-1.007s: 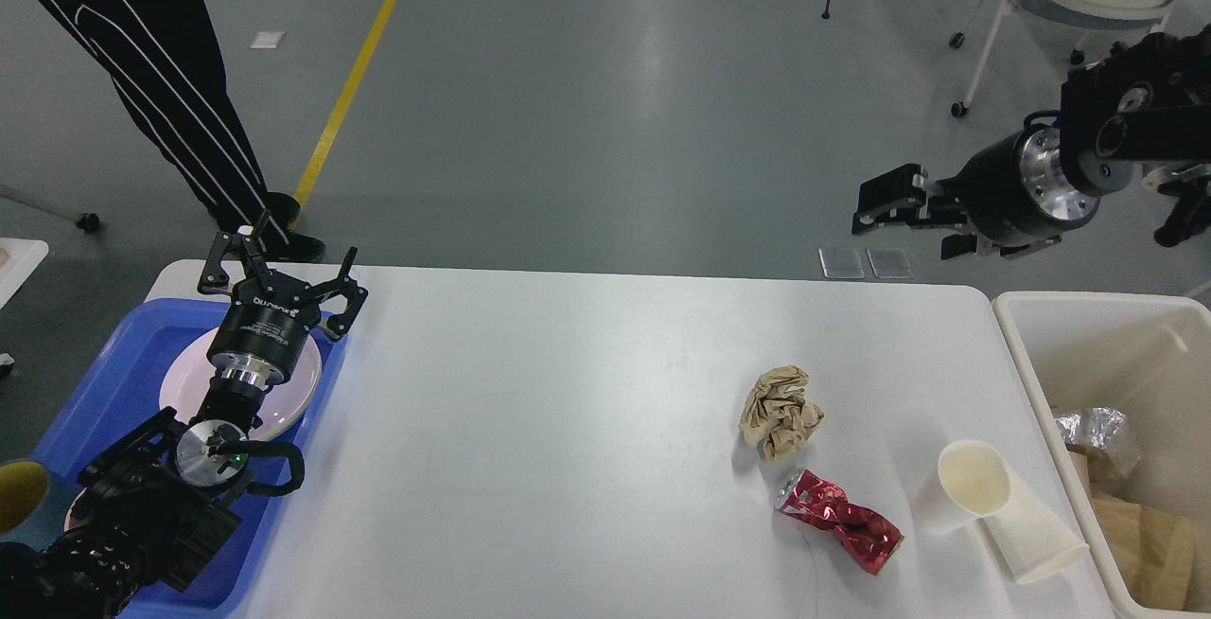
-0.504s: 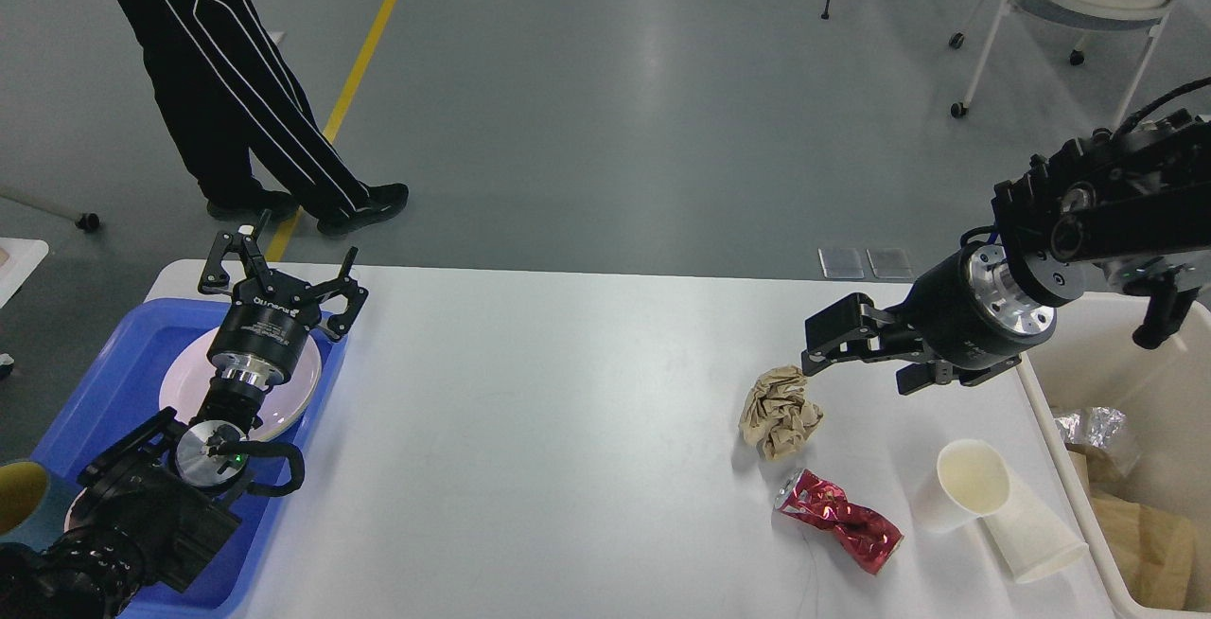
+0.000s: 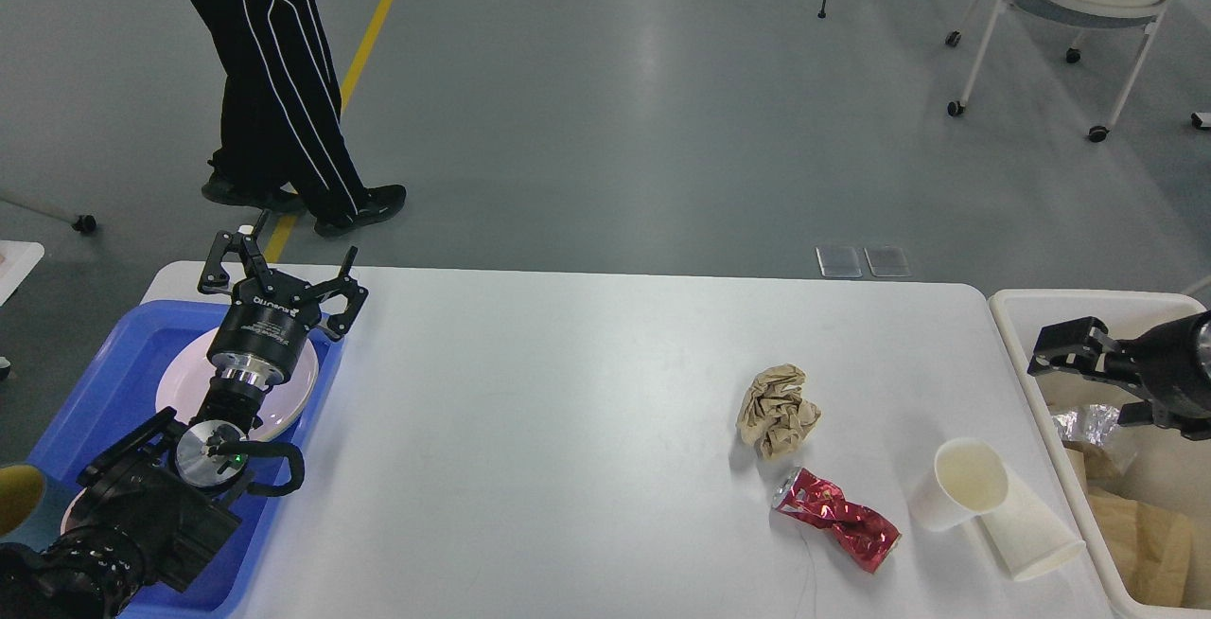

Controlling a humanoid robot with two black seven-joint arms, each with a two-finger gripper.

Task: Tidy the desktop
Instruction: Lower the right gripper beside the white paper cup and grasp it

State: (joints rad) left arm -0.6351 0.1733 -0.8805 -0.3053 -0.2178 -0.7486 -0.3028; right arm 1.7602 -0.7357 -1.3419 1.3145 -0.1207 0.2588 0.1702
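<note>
The white desktop (image 3: 568, 411) fills the middle of the head view. On its right part lie a crumpled brown paper ball (image 3: 778, 411), a crushed red can (image 3: 837, 517) and two white paper cups (image 3: 993, 510) that touch each other. My left gripper (image 3: 282, 276) is open and empty, hanging over the far end of a blue tray (image 3: 114, 363). My right gripper (image 3: 1064, 352) comes in low from the right edge, over the far-left part of the off-white bin (image 3: 1088, 299). It looks dark and side-on, with nothing visibly in it.
The tray holds a white plate (image 3: 180, 382), and a yellow-rimmed cup (image 3: 14, 496) stands at the bottom left edge. Foil (image 3: 1088, 425) and brown paper (image 3: 1145, 534) lie inside the bin. A person's legs (image 3: 274, 79) cross the floor behind the table's far left corner.
My right arm has drawn back from beside the paper ball to the right and down, over the bin. The person has walked right. My left arm has not moved.
</note>
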